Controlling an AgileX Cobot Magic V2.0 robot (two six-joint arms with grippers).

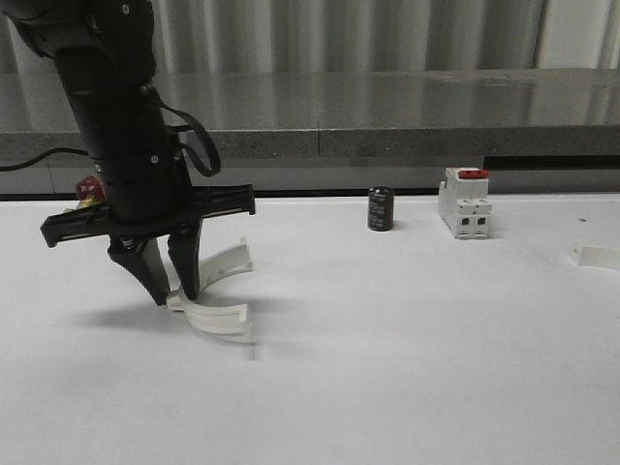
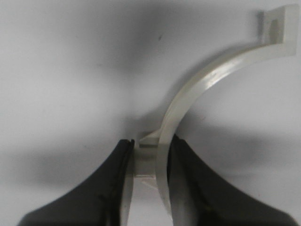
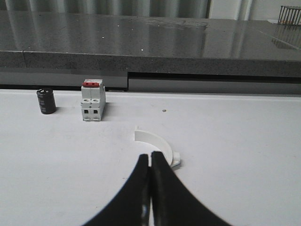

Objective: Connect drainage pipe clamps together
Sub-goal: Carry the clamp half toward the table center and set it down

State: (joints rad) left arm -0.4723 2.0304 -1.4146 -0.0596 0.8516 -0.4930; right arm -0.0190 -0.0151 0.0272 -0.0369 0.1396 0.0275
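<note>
The drainage pipe clamp half (image 1: 215,291) under the left arm looks like thin moulded white plastic, so it should be light, fairly stiff across its width but springy along the arc, and smooth enough to slip or twist if pinched on the curve; the flat end flange or the band just beside it is the surest place to take hold. The left gripper (image 1: 170,287) has its fingers (image 2: 113,188) narrowed to a small gap, and in the left wrist view the band of this half (image 2: 188,106) passes between them at the middle of its arc, a small tab sitting at the fingertips and the rest of the arc sweeping away from them over the white table (image 1: 407,368). The pads appear to touch the plastic, so I judge it to be gripped, low against the table. A second clamp half (image 3: 157,143) lies flat on the table beyond and below the tips of the right gripper (image 3: 151,162), whose fingers are pressed together with nothing between them; they are too high to touch the arc.
</note>
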